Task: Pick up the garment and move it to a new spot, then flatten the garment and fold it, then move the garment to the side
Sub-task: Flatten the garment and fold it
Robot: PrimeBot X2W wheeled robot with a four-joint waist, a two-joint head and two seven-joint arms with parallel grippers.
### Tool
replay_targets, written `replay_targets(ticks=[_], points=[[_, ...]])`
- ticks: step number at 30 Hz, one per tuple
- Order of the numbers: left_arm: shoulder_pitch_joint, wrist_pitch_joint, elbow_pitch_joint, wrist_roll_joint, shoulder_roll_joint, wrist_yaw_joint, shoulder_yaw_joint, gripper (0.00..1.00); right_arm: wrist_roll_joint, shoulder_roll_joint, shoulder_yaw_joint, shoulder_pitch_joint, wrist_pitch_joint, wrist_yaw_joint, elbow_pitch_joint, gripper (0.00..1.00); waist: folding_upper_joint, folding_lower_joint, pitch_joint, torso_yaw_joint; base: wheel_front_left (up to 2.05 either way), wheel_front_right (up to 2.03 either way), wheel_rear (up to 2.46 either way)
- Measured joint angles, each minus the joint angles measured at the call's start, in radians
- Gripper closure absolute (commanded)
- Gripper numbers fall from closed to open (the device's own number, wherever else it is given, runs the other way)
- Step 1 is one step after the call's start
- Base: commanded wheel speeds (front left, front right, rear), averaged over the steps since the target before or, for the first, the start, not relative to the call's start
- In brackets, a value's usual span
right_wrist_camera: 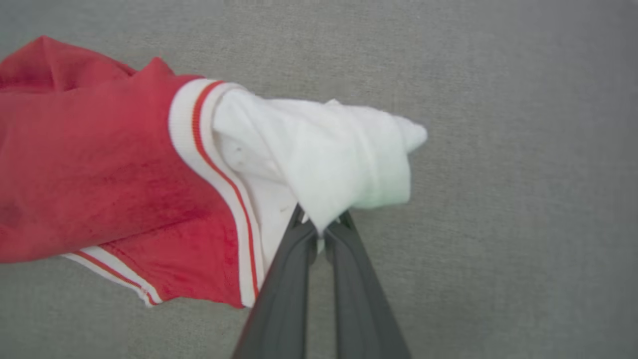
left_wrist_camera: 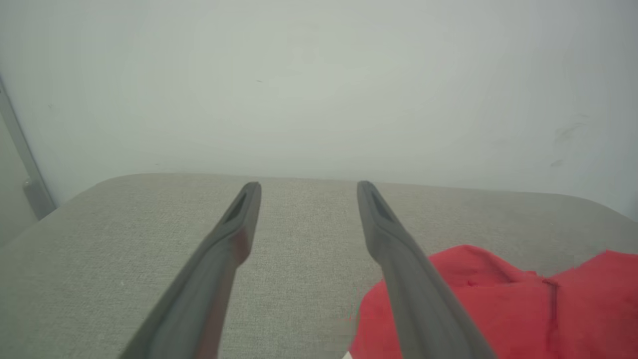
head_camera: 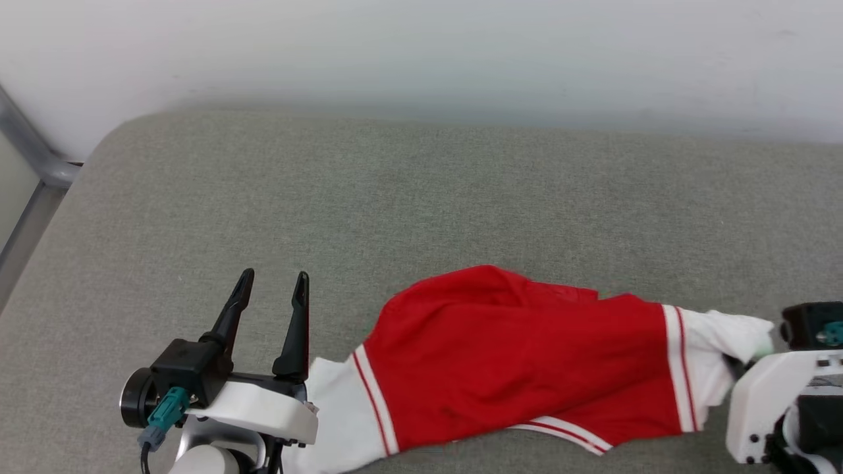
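The left fingers stand spread and empty, pointing away across the grey cushion. The shirt starts just right of their base and lies on the cushion, its long axis running sideways to the right fingers. Those are pressed together, pinching the white sleeve at that end, so I'd say the right arm leads any pull.

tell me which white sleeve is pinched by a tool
The right-hand sleeve, clamped in the shut right tool; the left sleeve lies loose beside the open left tool.
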Motion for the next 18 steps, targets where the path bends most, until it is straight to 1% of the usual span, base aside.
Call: replay_targets(ticks=[2,5,7,10,11,12,13,18], points=[[0.003,0.000,0.005,0.000,0.000,-0.003,0.000,0.00,-0.013,-0.016,-0.047,0.001,0.008,0.000,-0.009,1.00,0.0000,0.0000,-0.004,-0.010,0.00,0.00,0.00],[0.004,0.000,0.015,-0.001,-0.002,-0.005,-0.002,0.00,-0.030,-0.020,-0.123,0.011,0.012,0.000,0.007,1.00,0.0000,0.0000,-0.004,-0.020,0.00,0.00,0.00],[0.004,0.000,0.024,-0.003,-0.002,-0.007,-0.002,0.00,-0.019,-0.016,-0.172,0.015,-0.006,0.000,0.049,1.00,0.0000,0.0001,0.003,-0.021,0.00,0.00,0.00],[0.003,0.000,0.034,-0.006,-0.002,-0.009,-0.003,0.00,-0.012,-0.011,-0.207,0.017,-0.049,0.000,0.139,1.00,0.0000,0.0000,0.015,-0.023,0.00,0.00,0.00],[0.002,0.000,0.038,-0.009,-0.003,-0.010,-0.004,0.00,-0.012,-0.009,-0.211,0.017,-0.067,0.000,0.169,0.84,0.0000,0.0001,0.019,-0.023,0.00,0.00,0.00],[0.001,0.000,0.043,-0.011,-0.003,-0.011,-0.005,0.00,-0.011,-0.007,-0.213,0.016,-0.085,0.000,0.196,0.50,0.0000,0.0001,0.022,-0.022,0.00,0.00,0.00],[0.001,0.000,0.046,-0.011,-0.003,-0.012,-0.005,0.00,-0.008,-0.002,-0.215,0.014,-0.106,0.000,0.218,0.00,0.0000,0.0001,0.024,-0.022,0.00,0.00,0.00],[0.000,0.000,0.063,-0.018,-0.003,-0.016,-0.006,0.00,0.006,0.019,-0.238,-0.002,-0.247,0.000,0.275,0.00,0.0000,0.0001,0.020,-0.020,0.00,0.00,0.00]])
